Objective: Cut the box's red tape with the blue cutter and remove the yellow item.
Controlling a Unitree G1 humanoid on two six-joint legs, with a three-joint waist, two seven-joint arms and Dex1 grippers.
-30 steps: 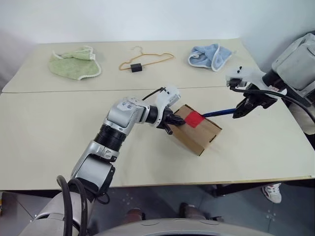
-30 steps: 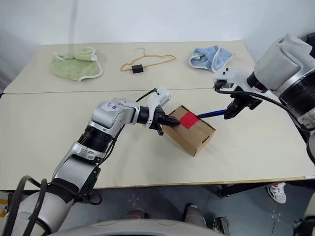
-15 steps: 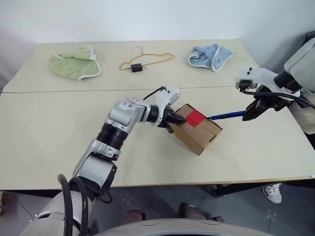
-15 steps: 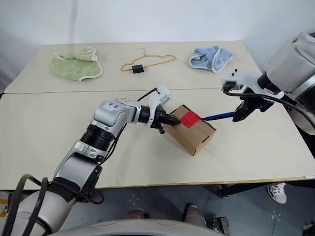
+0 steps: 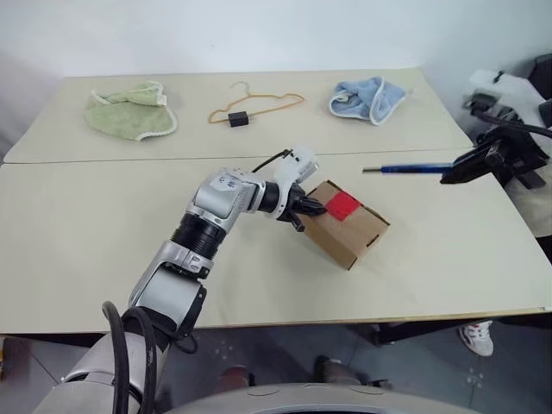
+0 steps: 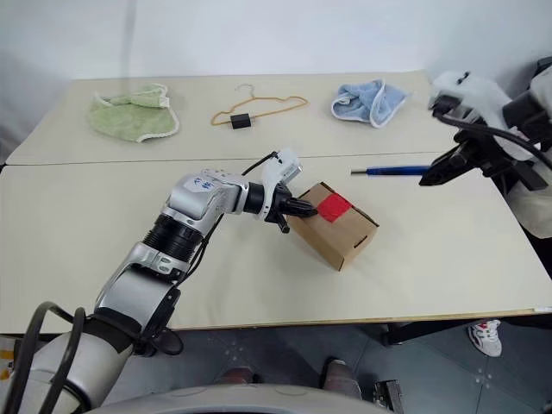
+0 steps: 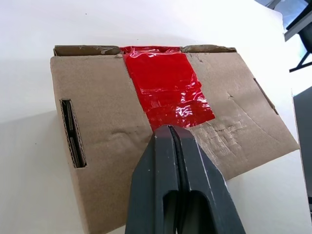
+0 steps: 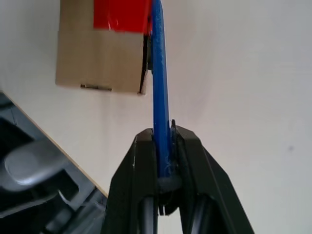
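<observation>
Left hand: fingers are pressed together, the tips set against the box top at the near end of the red tape.
Right hand: the blue cutter is pinched between its fingers and held roughly level above the tabletop, apart from the box, tip pointed toward the left arm.
Box: small brown cardboard carton, flaps shut, a slot cut in one side; it is laid askew near the tabletop's middle.
Red tape: glossy, wrinkled bright strip stuck across the flap seam and folded over the far edge.
Blue cutter: slim, dark blue, pen-shaped.
</observation>
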